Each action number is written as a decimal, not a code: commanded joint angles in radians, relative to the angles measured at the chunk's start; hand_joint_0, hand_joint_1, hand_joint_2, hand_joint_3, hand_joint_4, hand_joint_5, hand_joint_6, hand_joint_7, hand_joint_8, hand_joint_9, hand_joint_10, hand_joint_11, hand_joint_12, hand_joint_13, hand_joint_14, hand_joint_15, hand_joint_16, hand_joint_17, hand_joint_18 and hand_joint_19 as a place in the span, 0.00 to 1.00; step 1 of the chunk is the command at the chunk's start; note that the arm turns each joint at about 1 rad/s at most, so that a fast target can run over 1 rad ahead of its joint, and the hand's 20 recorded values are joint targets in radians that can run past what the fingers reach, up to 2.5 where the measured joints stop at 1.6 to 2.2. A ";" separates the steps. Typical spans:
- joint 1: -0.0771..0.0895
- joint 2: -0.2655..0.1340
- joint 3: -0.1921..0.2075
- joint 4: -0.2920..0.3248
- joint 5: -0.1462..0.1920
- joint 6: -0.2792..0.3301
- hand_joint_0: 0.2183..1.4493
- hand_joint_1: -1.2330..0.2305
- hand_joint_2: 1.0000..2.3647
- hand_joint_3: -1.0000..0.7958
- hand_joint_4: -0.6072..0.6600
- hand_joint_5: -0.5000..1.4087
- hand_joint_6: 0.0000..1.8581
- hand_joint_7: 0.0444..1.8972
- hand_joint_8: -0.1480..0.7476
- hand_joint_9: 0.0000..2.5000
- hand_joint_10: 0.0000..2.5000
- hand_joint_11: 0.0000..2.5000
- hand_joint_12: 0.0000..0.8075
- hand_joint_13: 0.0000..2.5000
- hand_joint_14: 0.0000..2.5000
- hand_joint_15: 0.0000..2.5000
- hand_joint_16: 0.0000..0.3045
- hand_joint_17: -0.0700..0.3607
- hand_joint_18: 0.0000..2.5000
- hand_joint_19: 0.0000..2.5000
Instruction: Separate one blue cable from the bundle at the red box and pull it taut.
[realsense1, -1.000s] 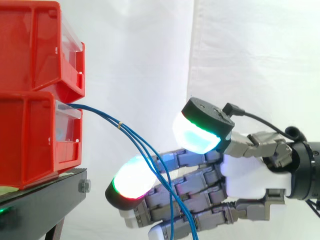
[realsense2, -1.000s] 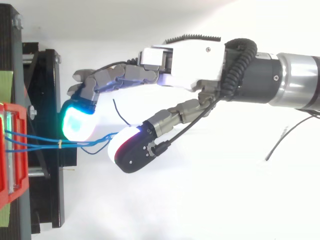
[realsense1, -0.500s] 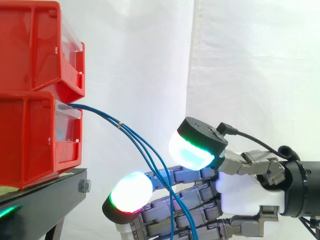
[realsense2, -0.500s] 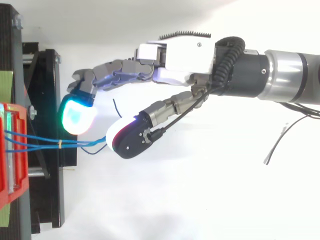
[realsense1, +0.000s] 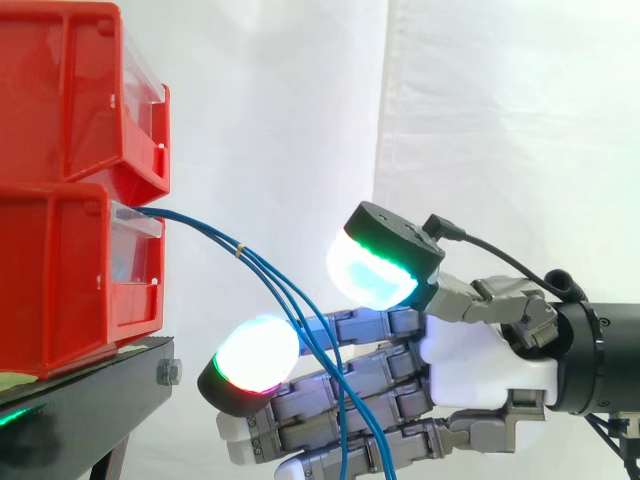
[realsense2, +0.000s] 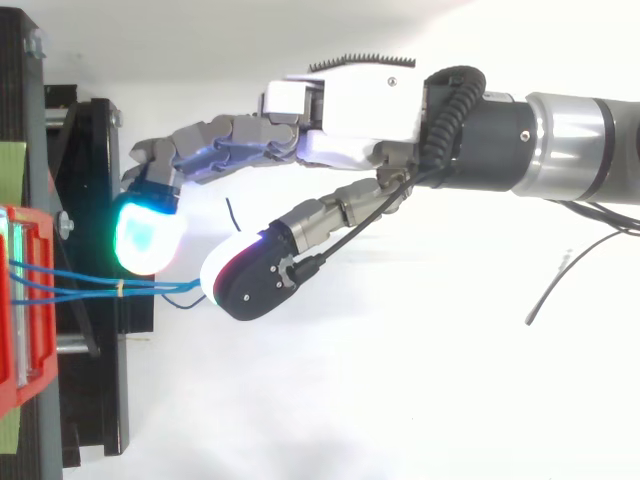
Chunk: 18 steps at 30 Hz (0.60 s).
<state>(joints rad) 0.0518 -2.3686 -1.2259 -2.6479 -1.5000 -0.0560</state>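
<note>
Three thin blue cables (realsense1: 270, 275) come out of the lower red bin (realsense1: 60, 280), held together by a small yellow tie (realsense1: 240, 250), and sag down to the right. My hand (realsense1: 480, 350) reaches in from the right, open. Its fingers are nearly straight and its thumb is raised apart from them. The cables hang across the fingers (realsense1: 350, 385), passing through the gap below the thumb's pad (realsense1: 375, 270). In the top view the blue cables (realsense2: 80, 287) run from the red bin (realsense2: 25, 370) to the hand (realsense2: 350, 110) and vanish under the thumb's pad (realsense2: 245, 285).
A second red bin (realsense1: 70, 90) is stacked on the lower one. Both rest on a black stand (realsense1: 90, 400) at the left. A white curtain hangs behind, with free room to the right of the bins.
The hand has moved left toward the bins. In the side view it dipped, then rose a little. The cables hang as before.
</note>
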 joint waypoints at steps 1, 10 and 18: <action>0.003 -0.001 0.003 0.003 -0.003 -0.005 0.28 0.38 0.00 0.28 0.68 0.16 0.27 0.50 0.45 0.15 0.00 0.06 0.37 0.05 0.00 0.03 0.14 0.39 0.07 0.14; 0.008 -0.023 0.008 0.005 -0.009 -0.005 0.28 0.40 0.00 0.28 0.68 0.16 0.27 0.51 0.46 0.15 0.00 0.07 0.38 0.06 0.00 0.04 0.14 0.39 0.07 0.14; 0.002 -0.023 0.040 -0.035 -0.037 0.001 0.28 0.39 0.00 0.28 0.68 0.17 0.27 0.53 0.47 0.16 0.00 0.07 0.38 0.06 0.00 0.03 0.14 0.38 0.08 0.14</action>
<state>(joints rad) 0.0546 -2.3912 -1.1911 -2.6786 -1.5292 -0.0583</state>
